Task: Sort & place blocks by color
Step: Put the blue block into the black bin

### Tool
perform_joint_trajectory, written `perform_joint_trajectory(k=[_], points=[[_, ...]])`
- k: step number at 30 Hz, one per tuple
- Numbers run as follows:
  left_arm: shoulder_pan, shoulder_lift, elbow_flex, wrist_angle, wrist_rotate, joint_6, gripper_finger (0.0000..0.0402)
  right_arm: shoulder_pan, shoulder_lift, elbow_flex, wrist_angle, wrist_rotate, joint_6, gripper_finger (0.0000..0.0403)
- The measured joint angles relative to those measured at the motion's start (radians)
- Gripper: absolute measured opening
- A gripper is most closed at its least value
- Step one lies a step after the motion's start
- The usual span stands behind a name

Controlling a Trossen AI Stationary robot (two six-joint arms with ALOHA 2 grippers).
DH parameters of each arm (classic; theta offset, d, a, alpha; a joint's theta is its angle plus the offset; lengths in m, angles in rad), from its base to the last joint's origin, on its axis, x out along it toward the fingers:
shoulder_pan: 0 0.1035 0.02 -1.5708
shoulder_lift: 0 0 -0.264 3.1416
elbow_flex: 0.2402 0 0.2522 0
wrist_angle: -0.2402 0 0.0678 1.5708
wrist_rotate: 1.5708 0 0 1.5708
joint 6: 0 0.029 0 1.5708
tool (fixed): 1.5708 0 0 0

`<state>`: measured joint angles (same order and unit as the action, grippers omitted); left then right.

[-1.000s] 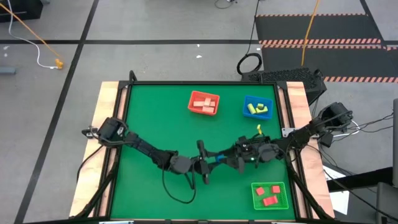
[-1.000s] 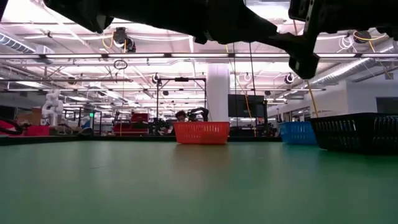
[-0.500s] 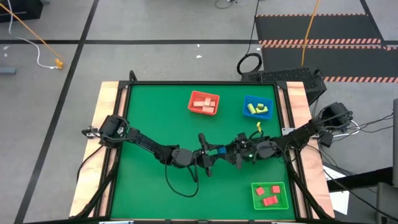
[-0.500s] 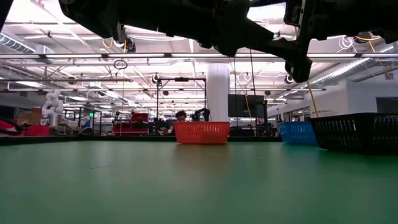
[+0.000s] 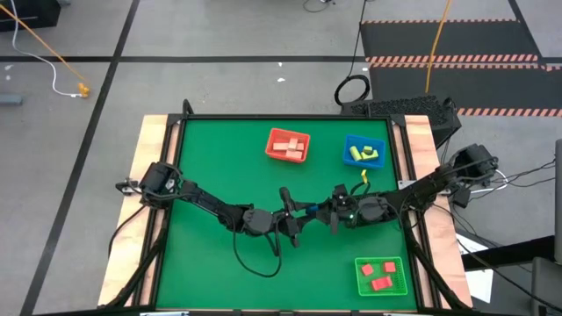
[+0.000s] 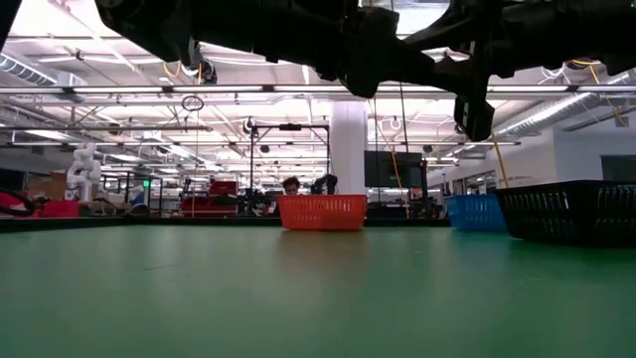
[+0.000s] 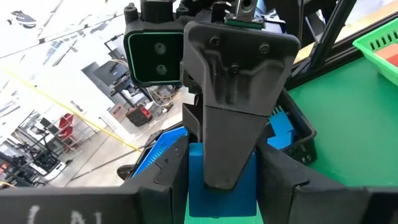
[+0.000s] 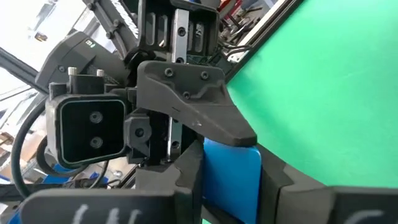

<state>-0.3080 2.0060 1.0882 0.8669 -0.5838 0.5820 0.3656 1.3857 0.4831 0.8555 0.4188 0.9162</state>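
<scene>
We see a blue block [image 5: 309,212] held up in the air over the middle of the green table [image 5: 211,149], between the two grippers, which meet there tip to tip. The left gripper [image 5: 296,216] is clamped on the block: in the left wrist view its two dark fingers [image 7: 168,168] press on either side of the blue block [image 7: 221,180]. The right gripper [image 5: 321,213] has its own fingers closed on the same block, and in the right wrist view the blue face [image 8: 230,174] sits squeezed between them. The left arm reaches in low from the table's left edge, bent at the elbow, wrist turned toward the centre; the right arm stretches in from the right edge almost straight, facing it. In the low view both arms hang dark across the top, well above the table surface. Farther back a red tray [image 5: 288,145] holds pale pink blocks [image 5: 285,144], and beside it a blue tray [image 5: 363,152] holds yellow-green blocks [image 5: 360,154]. Near the front right corner a green tray [image 5: 381,276] carries red blocks [image 5: 378,276].
</scene>
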Motion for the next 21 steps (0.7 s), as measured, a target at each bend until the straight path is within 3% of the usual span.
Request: perform_joint_trajectory(k=[2, 7, 11, 17, 21], points=[[-0.002, 0.0, 0.0, 0.005, 0.0, -0.001, 0.0148, 0.0, 0.0, 0.0, 0.001, 0.001, -0.007, 0.0068], [-0.016, 0.0, 0.0, 0.018, -0.018, -0.042, 0.025, -0.006, -0.001, 0.002, 0.008, -0.012, -0.044, 0.0068], [-0.027, 0.001, 0.0, 0.018, -0.079, -0.092, 0.031, -0.007, -0.007, 0.002, -0.032, -0.024, -0.046, 0.0068], [-0.052, 0.002, 0.0, 0.018, -0.198, -0.183, 0.0348, -0.03, -0.085, 0.002, -0.209, -0.035, -0.048, 0.0068], [-0.091, 0.002, 0.0, 0.018, -0.203, -0.202, 0.0356, -0.054, -0.189, 0.002, -0.402, -0.057, -0.054, 0.0068]])
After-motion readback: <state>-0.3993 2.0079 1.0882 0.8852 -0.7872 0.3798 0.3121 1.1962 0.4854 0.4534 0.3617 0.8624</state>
